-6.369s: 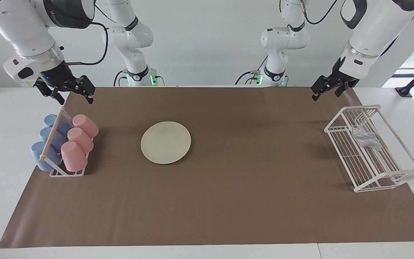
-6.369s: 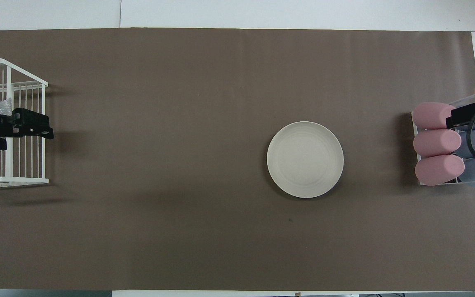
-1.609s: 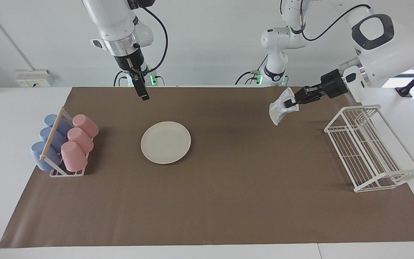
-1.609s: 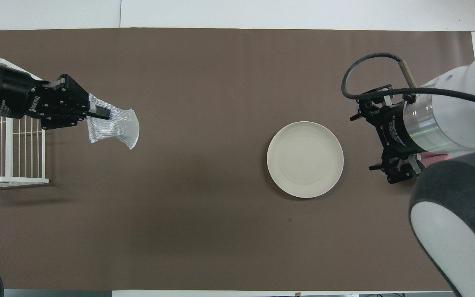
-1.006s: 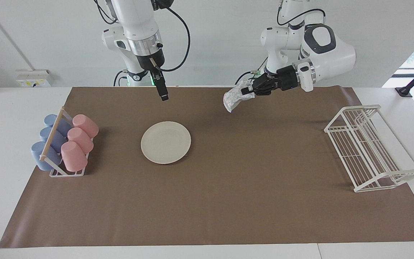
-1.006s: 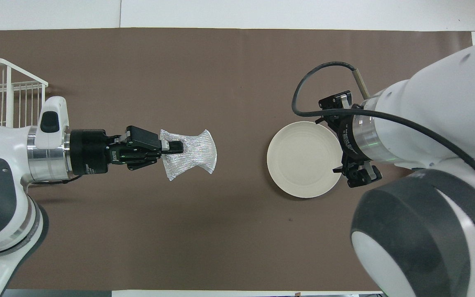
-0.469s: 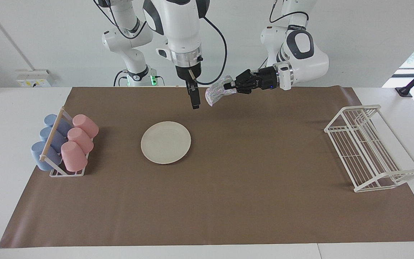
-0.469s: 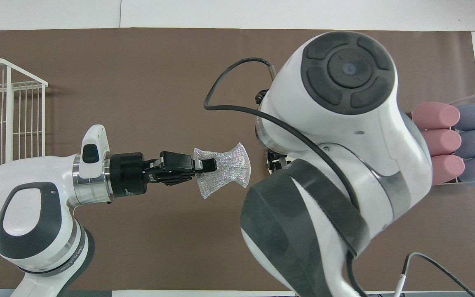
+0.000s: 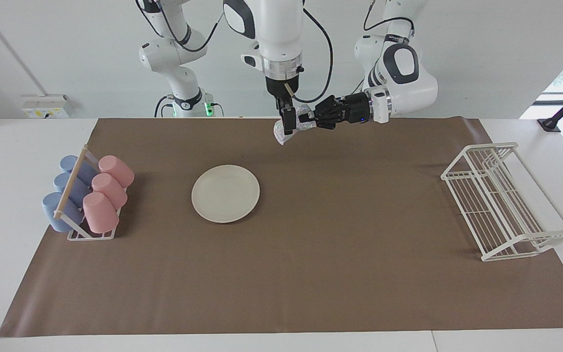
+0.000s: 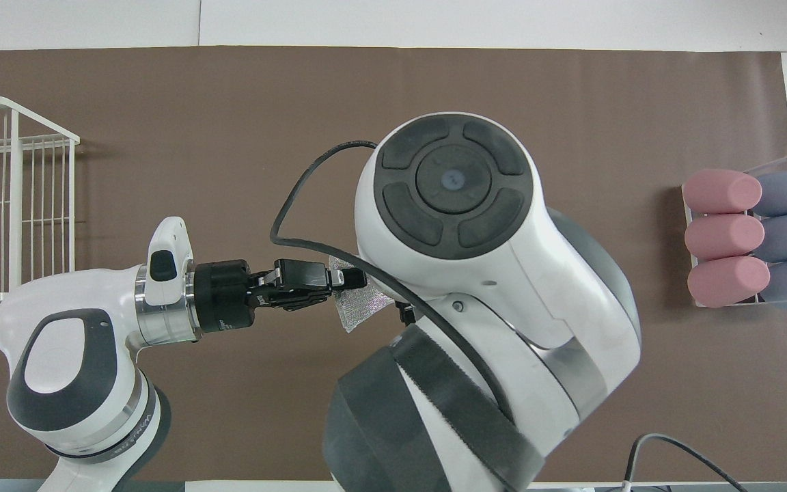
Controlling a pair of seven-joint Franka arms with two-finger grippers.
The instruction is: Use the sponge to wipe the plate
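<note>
The cream-white plate [image 9: 225, 193] lies flat on the brown mat, toward the right arm's end of the middle. In the overhead view the right arm hides it. My left gripper [image 9: 304, 119] reaches in sideways and is shut on the silvery, wrinkly sponge [image 9: 280, 135], held in the air over the middle of the mat. They also show in the overhead view: the left gripper [image 10: 354, 279] and the sponge [image 10: 361, 309]. My right gripper [image 9: 289, 124] points straight down and overlaps the sponge, right beside the left gripper's tips.
A rack of pink and blue cups [image 9: 88, 195] stands at the right arm's end of the mat, also in the overhead view [image 10: 749, 239]. A white wire dish rack [image 9: 506, 200] stands at the left arm's end, also in the overhead view [image 10: 11, 205].
The left gripper took the sponge from the wire rack and carried it to mid-table. The right arm swung from the cup rack's end to meet it and now overlaps the sponge.
</note>
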